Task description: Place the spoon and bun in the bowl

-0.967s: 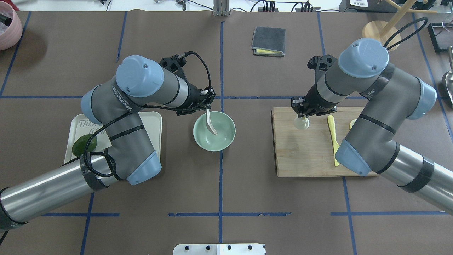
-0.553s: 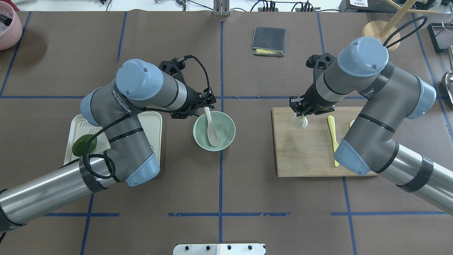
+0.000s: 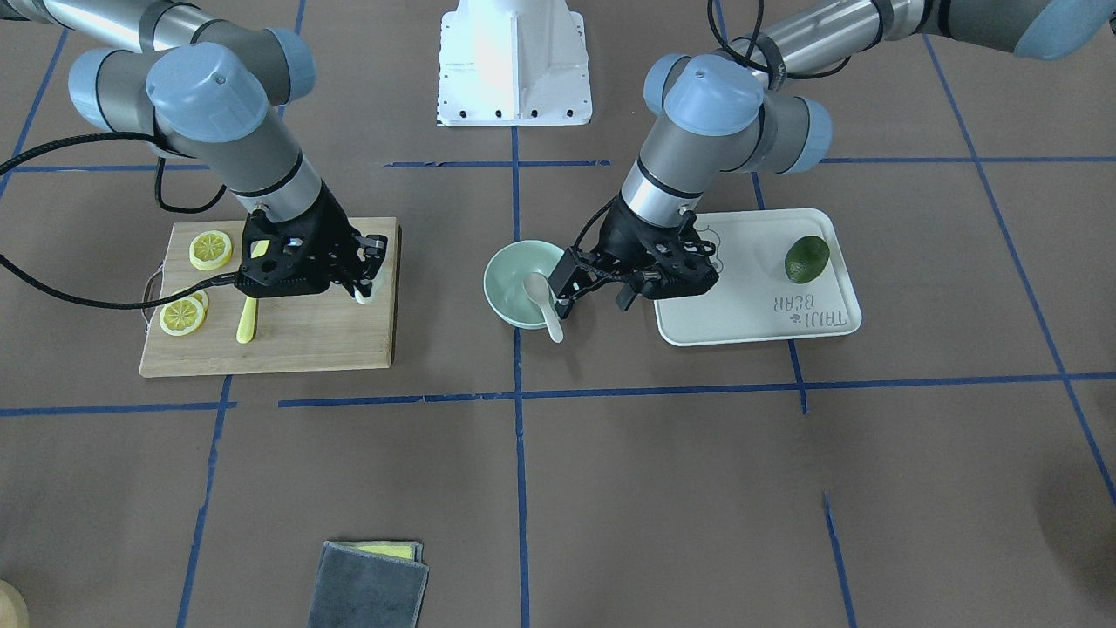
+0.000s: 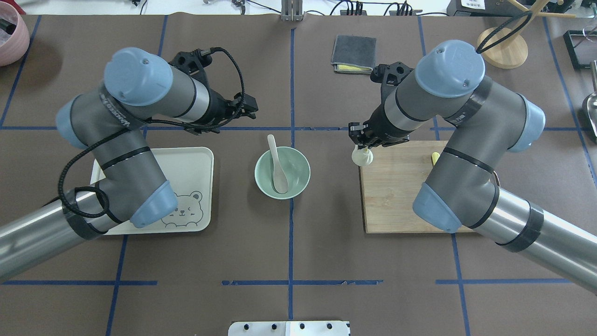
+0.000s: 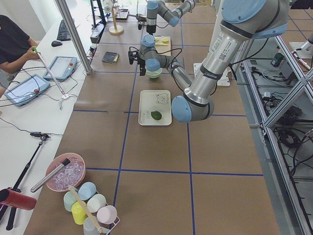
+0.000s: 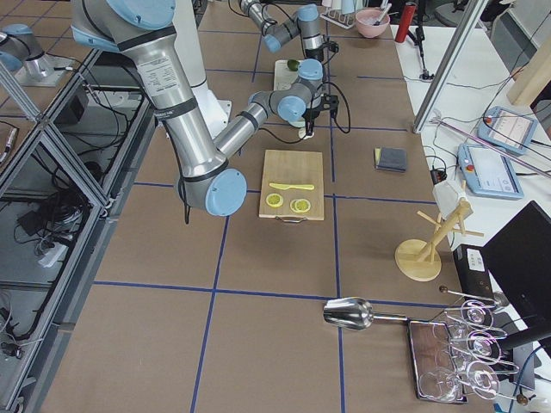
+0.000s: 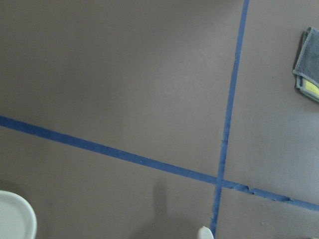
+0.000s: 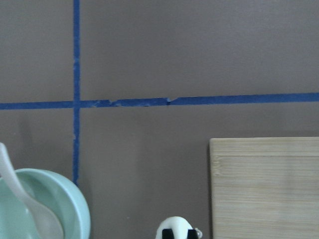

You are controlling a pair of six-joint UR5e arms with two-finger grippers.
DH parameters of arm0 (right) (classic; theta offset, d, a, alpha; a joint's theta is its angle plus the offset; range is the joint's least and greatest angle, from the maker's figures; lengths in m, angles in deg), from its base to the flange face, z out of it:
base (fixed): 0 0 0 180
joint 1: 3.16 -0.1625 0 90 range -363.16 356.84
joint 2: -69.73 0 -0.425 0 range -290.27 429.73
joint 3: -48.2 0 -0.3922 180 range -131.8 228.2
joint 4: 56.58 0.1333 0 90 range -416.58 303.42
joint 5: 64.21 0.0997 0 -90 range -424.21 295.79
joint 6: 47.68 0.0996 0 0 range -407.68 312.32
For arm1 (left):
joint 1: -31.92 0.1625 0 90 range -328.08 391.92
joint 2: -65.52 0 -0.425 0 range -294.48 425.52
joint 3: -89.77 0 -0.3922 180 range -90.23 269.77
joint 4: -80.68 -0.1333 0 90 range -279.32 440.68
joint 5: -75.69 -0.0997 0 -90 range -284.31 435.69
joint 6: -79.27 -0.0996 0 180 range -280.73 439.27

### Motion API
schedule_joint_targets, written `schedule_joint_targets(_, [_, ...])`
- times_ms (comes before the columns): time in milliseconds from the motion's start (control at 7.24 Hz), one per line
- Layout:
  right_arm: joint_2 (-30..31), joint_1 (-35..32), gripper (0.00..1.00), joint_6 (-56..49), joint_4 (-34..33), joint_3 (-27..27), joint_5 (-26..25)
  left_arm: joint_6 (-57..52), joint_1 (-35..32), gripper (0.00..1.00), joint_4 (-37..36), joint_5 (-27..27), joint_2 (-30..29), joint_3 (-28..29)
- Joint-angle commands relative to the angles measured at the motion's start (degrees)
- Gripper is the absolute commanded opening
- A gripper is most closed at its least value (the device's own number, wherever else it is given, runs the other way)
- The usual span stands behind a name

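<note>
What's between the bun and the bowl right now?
Only bare brown table, seen overhead; the bun is held in the right claw, apart from the bowl.

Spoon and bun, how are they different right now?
The spoon lies loose in the bowl; the bun is pinched in the right gripper, by the cutting board. The spoon is long with a handle poking over the rim; the bun is round. Both are whitish.

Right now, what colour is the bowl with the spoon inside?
The bowl is pale mint green, clearest overhead.

We read "TAIJI BEAR" on the off-white tray [image 3: 741, 307] at the robot's left. The lettering on the left arm's band [image 4: 113, 113] is illegible.
</note>
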Motion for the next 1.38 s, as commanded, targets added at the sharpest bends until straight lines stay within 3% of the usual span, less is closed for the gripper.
schedule_joint_targets(0, [-6.0, 3.8, 0.00, 0.0, 2.9, 3.3, -4.0, -14.6, -6.0, 1.00, -12.6, 0.7, 3.0, -6.6])
schedule_joint_targets(415, [-11.5, 9.6, 0.00, 0.0, 5.0, 9.0, -12.4, -29.1, -12.7, 1.00, -14.7, 0.7, 11.0, -11.2])
schedule_joint_targets(829, [-14.1, 11.6, 0.00, 2.3, 4.9, 10.5, -13.9, -37.2, -16.5, 1.00, -14.8, 0.8, 13.7, -11.4])
schedule_joint_targets(967, [-14.0, 11.4, 0.27, 2.2, 5.0, 10.5, -13.8, -39.3, -17.8, 1.00, -14.8, 0.8, 13.8, -11.3])
schedule_joint_targets(1106, [-14.1, 11.4, 0.99, 1.9, 5.2, 10.5, -13.8, -41.4, -18.6, 1.00, -14.8, 0.9, 14.8, -11.3])
schedule_joint_targets(1244, [-14.1, 11.4, 1.00, 2.0, 5.2, 10.5, -13.8, -43.1, -19.4, 1.00, -14.7, 0.9, 15.7, -11.4])
